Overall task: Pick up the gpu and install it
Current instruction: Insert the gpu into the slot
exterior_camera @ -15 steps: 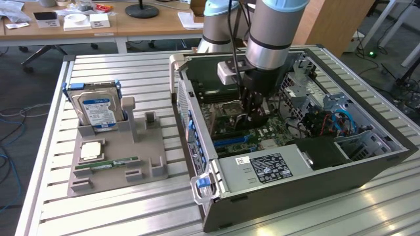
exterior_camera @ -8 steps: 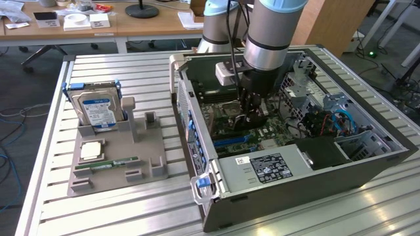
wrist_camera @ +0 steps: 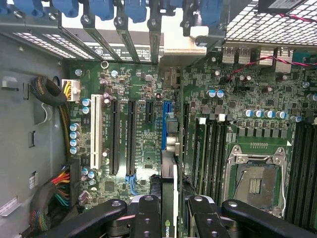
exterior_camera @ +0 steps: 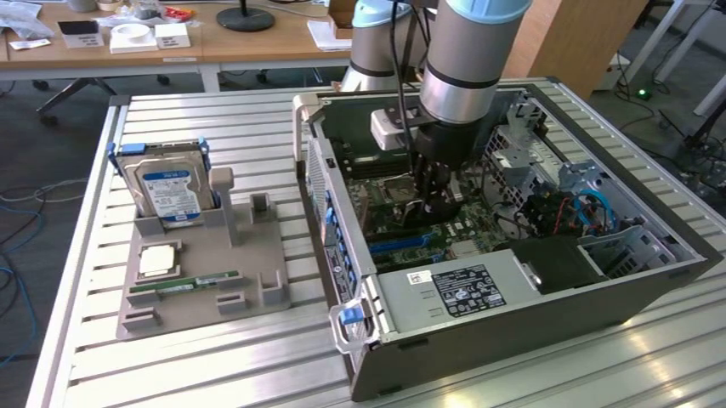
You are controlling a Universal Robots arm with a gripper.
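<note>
The gpu [wrist_camera: 169, 198] is seen edge-on in the wrist view, a thin dark card with a green logo near my fingers [wrist_camera: 147, 218]. My gripper [wrist_camera: 169, 220] is shut on it, one pad on each face. The card stands upright over the blue slot [wrist_camera: 165, 119] of the green motherboard [wrist_camera: 138, 163]. Its silver end bracket [wrist_camera: 181, 52] sits by the rear slot openings. Whether the card edge is seated in the slot I cannot tell. In the exterior view my gripper [exterior_camera: 437, 204] reaches down into the open computer case [exterior_camera: 511, 331].
Black slots [wrist_camera: 113, 134] flank the blue one, and the bare processor socket [wrist_camera: 253, 178] lies beside them. Cable bundles [wrist_camera: 54, 99] hang at the case wall. A grey tray [exterior_camera: 261, 255] at the exterior view's left holds a hard drive [exterior_camera: 168, 189], a processor [exterior_camera: 156, 259] and a green memory stick [exterior_camera: 187, 283].
</note>
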